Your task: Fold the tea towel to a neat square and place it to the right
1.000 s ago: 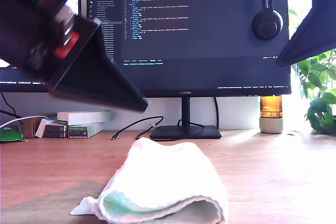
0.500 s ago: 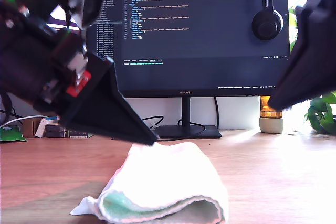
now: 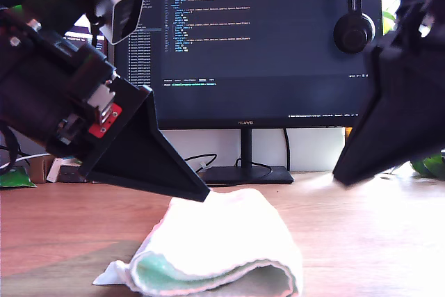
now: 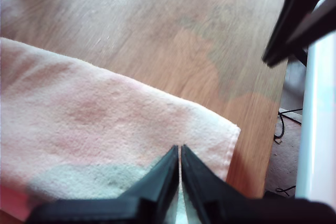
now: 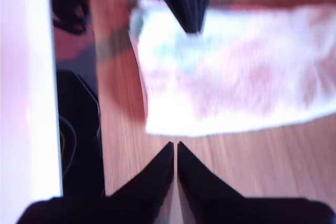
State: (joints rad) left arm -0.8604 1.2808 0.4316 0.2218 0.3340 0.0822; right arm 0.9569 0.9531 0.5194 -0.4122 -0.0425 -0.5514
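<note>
Tea towel (image 3: 222, 248) — pale pink and white terry with a mint-green patch, folded into a soft loaf-like roll; lies on the desk (image 3: 361, 241) at the middle foreground of the exterior view, its open fold and stitched hem toward the camera, one loose corner trailing toward the exterior view's left.

My first claw (image 4: 180, 153) — black, wedge-shaped, jaws closed together with only a hairline seam between them; tip over the towel near one hemmed corner. In the exterior view it comes down from the exterior view's left, its point at the towel's far upper edge; whether any cloth is pinched cannot be told.

My second claw (image 5: 175, 148) — black, jaws likewise closed tip to tip on nothing; hangs over bare desk just beside the towel's edge, apart from the cloth. It shows at the exterior view's right, above the wood.

Behind, on the desk: monitor (image 3: 257, 53) showing code, headphones (image 3: 353, 29) hung on its upper corner, a cable (image 3: 184, 165), stacked boxes (image 3: 59, 170) at the exterior view's left.
</note>
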